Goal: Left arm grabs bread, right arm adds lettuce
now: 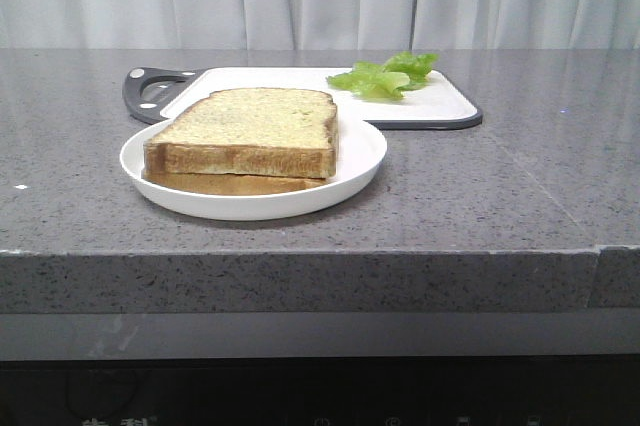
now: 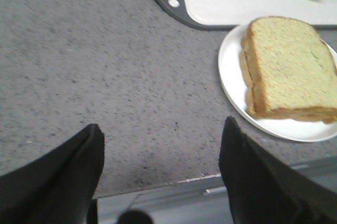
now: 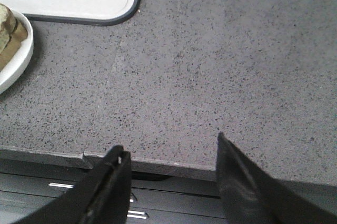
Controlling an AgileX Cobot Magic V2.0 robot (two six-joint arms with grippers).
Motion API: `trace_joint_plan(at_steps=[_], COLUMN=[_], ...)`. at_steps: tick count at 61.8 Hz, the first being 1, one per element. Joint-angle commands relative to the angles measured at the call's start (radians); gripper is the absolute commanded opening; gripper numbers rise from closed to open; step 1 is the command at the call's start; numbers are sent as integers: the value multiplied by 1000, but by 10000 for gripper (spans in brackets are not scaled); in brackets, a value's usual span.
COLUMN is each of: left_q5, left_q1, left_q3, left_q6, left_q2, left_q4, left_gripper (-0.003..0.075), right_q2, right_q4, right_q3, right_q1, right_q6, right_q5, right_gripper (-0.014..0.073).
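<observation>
The thick bread slice (image 1: 250,131) lies atop a thinner slice (image 1: 225,184) on the white plate (image 1: 362,161); the lettuce (image 1: 385,76) rests on the cutting board (image 1: 440,104) behind. Left gripper (image 2: 162,153) and right gripper (image 3: 171,158) hang over the counter's front edge (image 1: 300,261), fingers spread, empty.

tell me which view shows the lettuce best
The front view: the whole lettuce lies sharp on the cutting board. The left and right wrist views each catch only a blurred part, cut off at the frame edge.
</observation>
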Motion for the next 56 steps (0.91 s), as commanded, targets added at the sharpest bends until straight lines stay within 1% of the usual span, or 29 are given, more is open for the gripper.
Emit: trace_joint_plan(at_steps=[1, 4, 15, 20, 24, 31, 46, 56], left_q5=[14, 37, 106, 117, 122, 134, 130, 119], left_q1=[-1, -1, -1, -1, -2, -26, -154, -214], left_q3=[-75, -102, -182, -215, -241, -292, -397, -446], left_q6=[59, 81, 255, 308, 335, 343, 343, 334], left_q2=[100, 158, 348, 415, 472, 560, 713, 782], left_q4=[-133, -192, -443, -524, -562, -568, -562, -531], left_gripper=[471, 471, 471, 471, 471, 471, 471, 471], right_q2=[38, 48, 57, 57, 57, 57, 57, 57], right_q4=[16, 20, 20, 20, 20, 20, 20, 20], right_q3=[-36, -36, -36, -36, -36, -36, -36, -36], right_q1=[-5, -5, -5, -5, -5, -5, -5, -5], right_q6=[-12, -12, -12, -12, -12, -12, -12, -12], right_q5=[-63, -70, -100, -100, -100, -98, -85, -85], right_gripper=[395, 395, 395, 395, 395, 395, 395, 395])
